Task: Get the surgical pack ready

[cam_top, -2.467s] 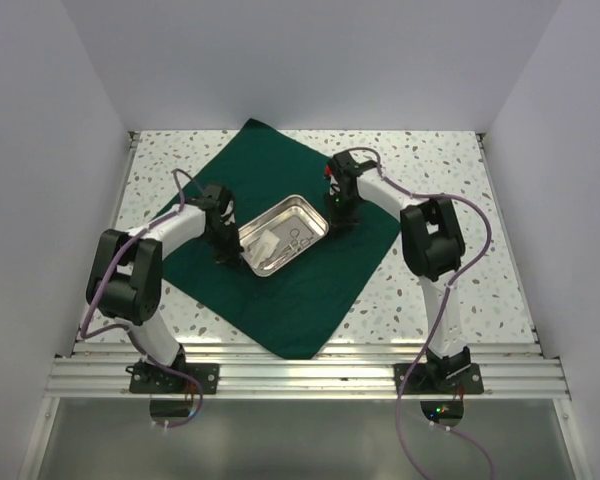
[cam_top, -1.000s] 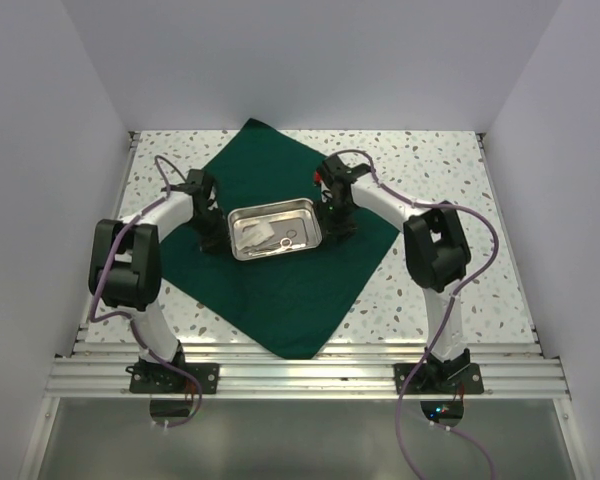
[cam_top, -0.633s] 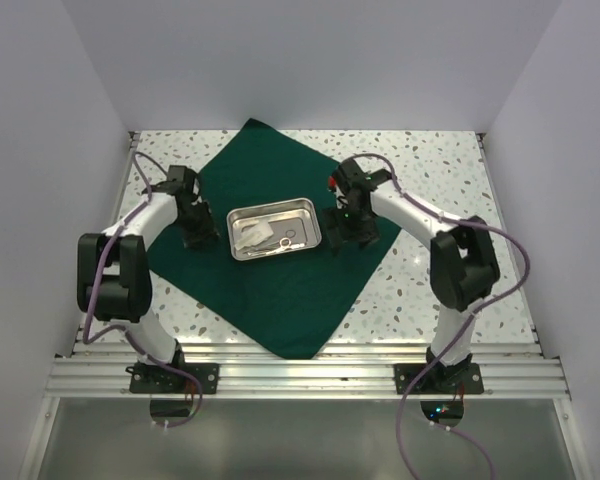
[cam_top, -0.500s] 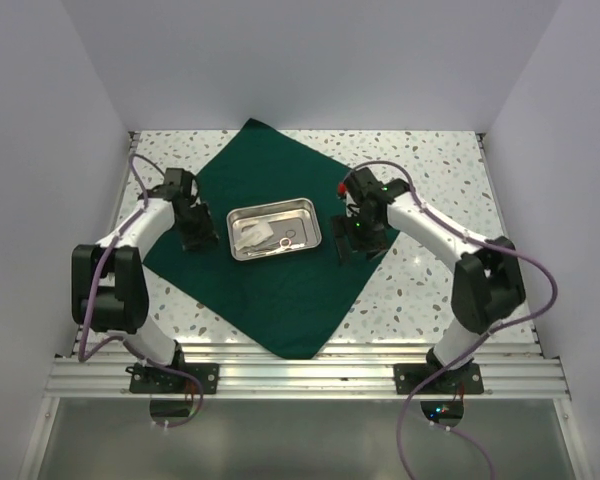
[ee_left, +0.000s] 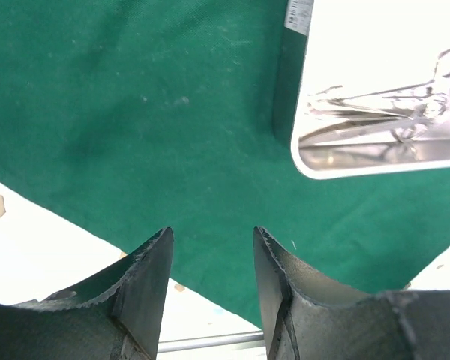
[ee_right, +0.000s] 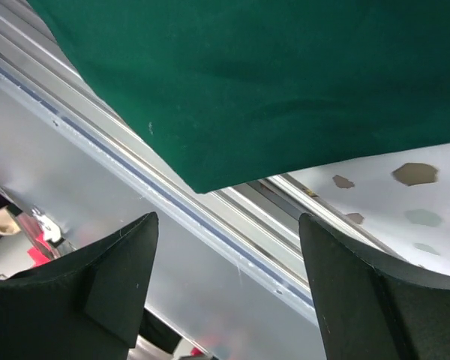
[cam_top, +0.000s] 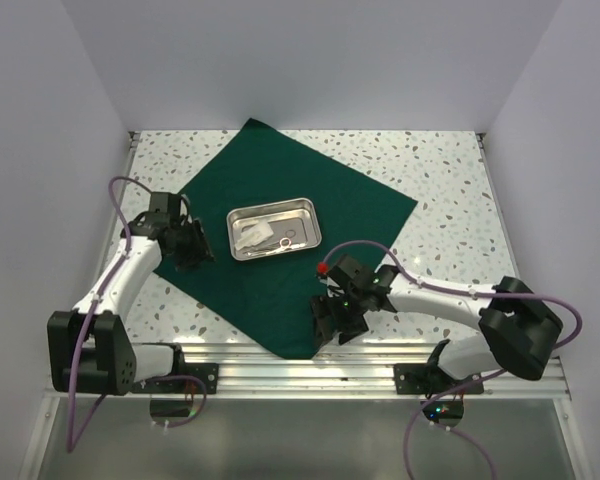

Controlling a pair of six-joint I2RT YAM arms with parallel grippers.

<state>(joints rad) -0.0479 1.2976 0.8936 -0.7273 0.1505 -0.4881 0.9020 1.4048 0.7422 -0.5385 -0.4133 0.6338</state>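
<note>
Left gripper [ee_left: 210,240]: hanging with jaws spread apart and gripping nothing; it is hovering over the cloth's left edge, which is running slantwise just under its fingertips.
Right gripper [ee_right: 225,225]: also gaping wide and carrying nothing. It is pointing down at the cloth's near corner, which is lying just ahead of the gap between its fingers, apart from both.
Cloth [cam_top: 280,185]: lying flat and unfolded as a diamond on the table [cam_top: 450,200], under the left gripper and ahead of the right one; its near corner is lying at the rail [cam_top: 300,372] in front of the right gripper.
Tray [ee_left: 296,150]: sitting on the cloth ahead of the left gripper and to its right, well apart from the right gripper.
Instruments [ee_left: 390,105]: lying inside the tray, with white strips [cam_top: 252,236] beside them.
Done so far: the tray is loaded and is resting near the cloth's middle, as far as I can judge.
Left to do: all the wrapping, it seems — no corner is lifted or folded over the tray yet. Both grippers appear to be lining up on the cloth's edges for a first fold.
</note>
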